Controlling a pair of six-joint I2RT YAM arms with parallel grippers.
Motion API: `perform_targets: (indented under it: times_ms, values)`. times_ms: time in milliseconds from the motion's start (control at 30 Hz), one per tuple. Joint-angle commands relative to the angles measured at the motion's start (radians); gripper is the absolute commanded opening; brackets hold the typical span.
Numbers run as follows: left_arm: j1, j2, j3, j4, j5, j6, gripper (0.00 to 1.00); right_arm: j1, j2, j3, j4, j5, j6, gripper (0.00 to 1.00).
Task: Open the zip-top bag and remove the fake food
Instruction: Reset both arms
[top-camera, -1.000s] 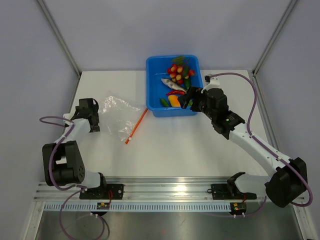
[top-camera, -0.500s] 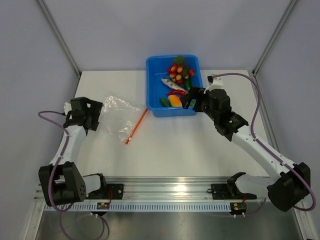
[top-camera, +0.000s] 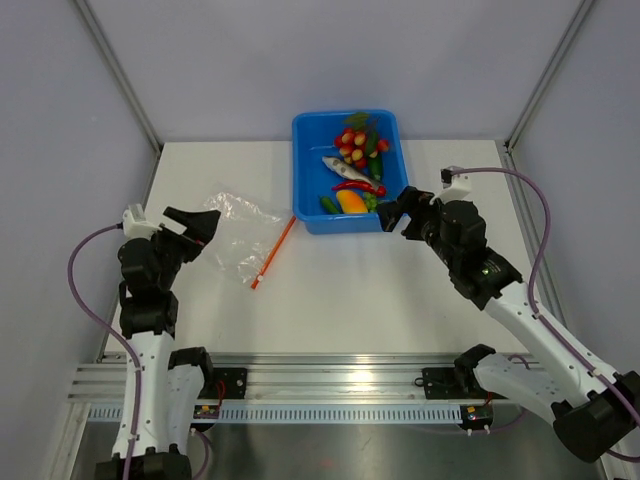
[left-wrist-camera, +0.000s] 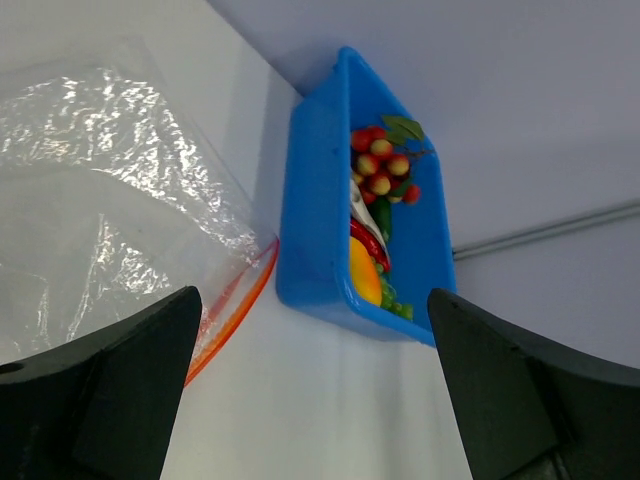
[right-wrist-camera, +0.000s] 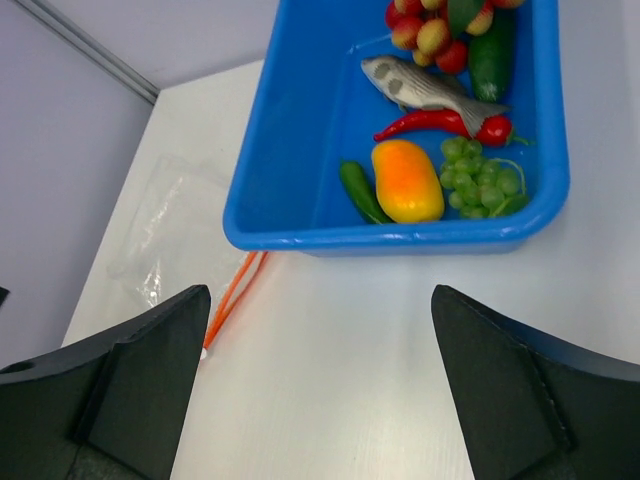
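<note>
The zip-top bag (top-camera: 238, 232) lies flat on the white table, left of the blue tub (top-camera: 300, 170), and looks empty. Its orange-red zip strip (top-camera: 272, 252) points toward the tub's near left corner. The fake food lies in the tub: silvery fish (right-wrist-camera: 420, 85), red chili (right-wrist-camera: 440, 122), orange-yellow mango (right-wrist-camera: 406, 180), green grapes (right-wrist-camera: 480, 178) and a ball cluster (top-camera: 352, 143). My left gripper (top-camera: 200, 230) is open and empty, just left of the bag (left-wrist-camera: 100, 200). My right gripper (top-camera: 395, 213) is open and empty, near the tub's near right corner.
The tub stands at the back centre of the table, near the back wall. Metal frame posts rise at the back corners. Both arm bases sit on the rail (top-camera: 340, 385) at the near edge. Purple cables loop from each arm.
The right gripper has drawn back from the tub's front rim, toward the right and the near side. The left arm has risen, its gripper still facing the bag.
</note>
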Motion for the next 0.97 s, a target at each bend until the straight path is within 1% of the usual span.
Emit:
perform_targets:
  times_ms: [0,100,167,233,367,467,600,700,933]
  values:
    - [-0.002,-0.081,-0.026,0.049,0.156,0.102,0.99,0.005,-0.058,-0.063,-0.031,0.023,0.012,1.0]
    - [-0.003,-0.154,-0.085,0.063,0.176,0.126,0.99,0.005,-0.124,-0.126,-0.024,0.052,0.009,0.99]
    - [-0.003,-0.208,-0.144,0.075,0.151,0.142,0.99,0.004,-0.173,-0.163,-0.011,0.094,0.019,0.99]
    - [-0.003,-0.258,-0.19,0.069,0.122,0.11,0.99,0.005,-0.202,-0.196,0.004,0.121,0.041,0.99]
    - [-0.003,-0.326,-0.192,0.021,0.069,0.135,0.99,0.004,-0.266,-0.229,0.016,0.144,0.064,1.0]
    - [-0.003,-0.352,-0.168,-0.043,0.012,0.157,0.99,0.005,-0.261,-0.241,0.035,0.152,0.058,0.99]
    - [-0.003,-0.368,-0.168,-0.055,-0.008,0.159,0.99,0.005,-0.224,-0.216,0.006,0.149,0.073,0.99]
    - [-0.003,-0.356,-0.169,-0.051,0.004,0.154,0.99,0.005,-0.23,-0.222,0.024,0.121,0.072,0.99]
    - [-0.003,-0.291,-0.158,-0.058,0.015,0.149,0.99,0.004,-0.265,-0.241,0.032,0.178,0.095,0.99]
